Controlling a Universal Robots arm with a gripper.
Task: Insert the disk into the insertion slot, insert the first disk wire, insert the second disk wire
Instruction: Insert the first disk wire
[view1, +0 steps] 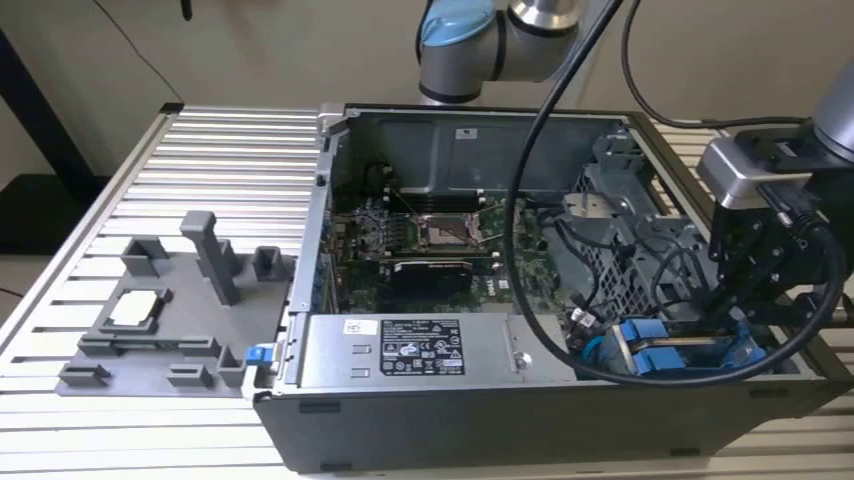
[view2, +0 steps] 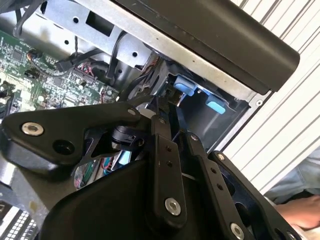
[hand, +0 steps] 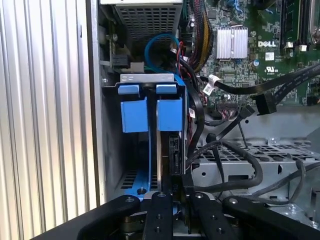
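The disk (hand: 163, 155) stands on edge in its blue carrier (hand: 170, 114) inside the insertion slot (hand: 125, 165), at the case's front corner on the exterior view's right (view1: 663, 358). My gripper (hand: 179, 192) hangs right over the disk's end, its two black fingers (hand: 160, 215) close together on a black wire connector (hand: 176, 172) that meets the disk's edge. That connector's black cable (hand: 220, 145) curves away toward the motherboard. In the second wrist view my gripper (view2: 167, 112) points at the blue tabs (view2: 185, 86). In the exterior view my gripper (view1: 737, 315) is just above the slot.
A second blue carrier (hand: 134, 112) sits beside the disk. A perforated metal cage (hand: 260, 160) with loose black cables lies close by. The silver power-supply box (view1: 407, 350) and green motherboard (view1: 427, 240) fill the case. A grey fixture (view1: 174, 310) stands on the slatted table. A person's hand (view2: 300, 212) shows nearby.
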